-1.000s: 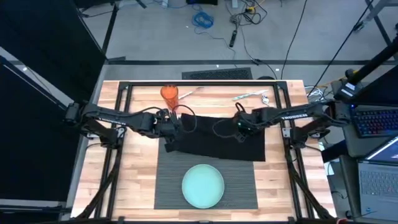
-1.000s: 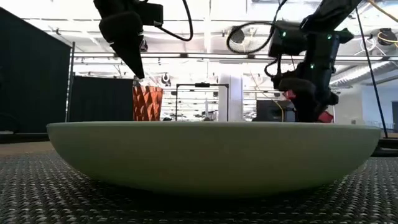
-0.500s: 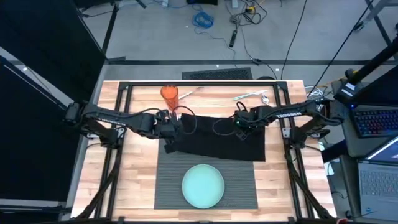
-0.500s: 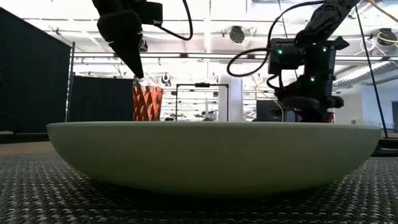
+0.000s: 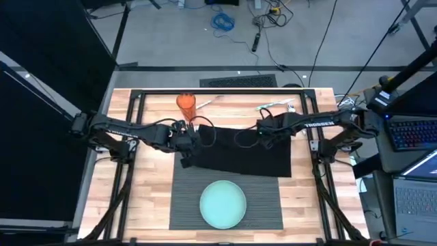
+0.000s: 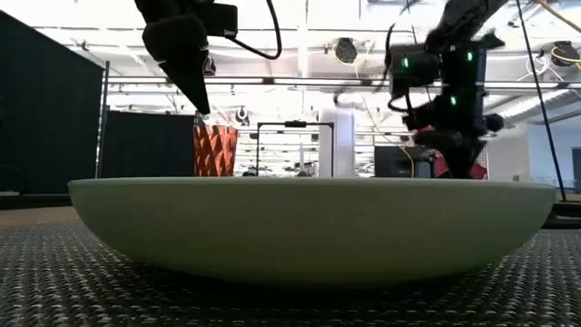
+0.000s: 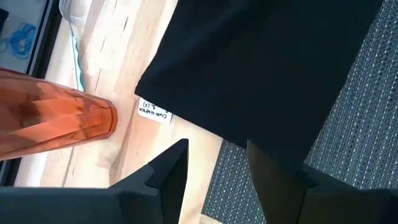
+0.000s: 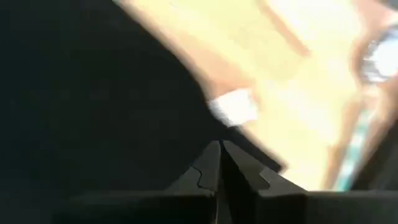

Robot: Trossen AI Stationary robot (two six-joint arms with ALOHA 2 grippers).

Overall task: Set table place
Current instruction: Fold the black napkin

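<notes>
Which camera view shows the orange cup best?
The high view: the orange cup stands whole and unblocked on the table, behind the black napkin. The low view shows only its top above the plate; the left wrist view crops it; the right wrist view misses it.

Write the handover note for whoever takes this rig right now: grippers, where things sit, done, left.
Left gripper: open, hovering over the black napkin's left edge, near the orange cup.
Right gripper: shut, above the napkin's far right edge; whether it pinches cloth cannot be told.
Done: teal plate sits on the grey placemat.
Left: napkin lies spread across the placemat's far edge; cutlery and cup remain at the table's far side.
</notes>
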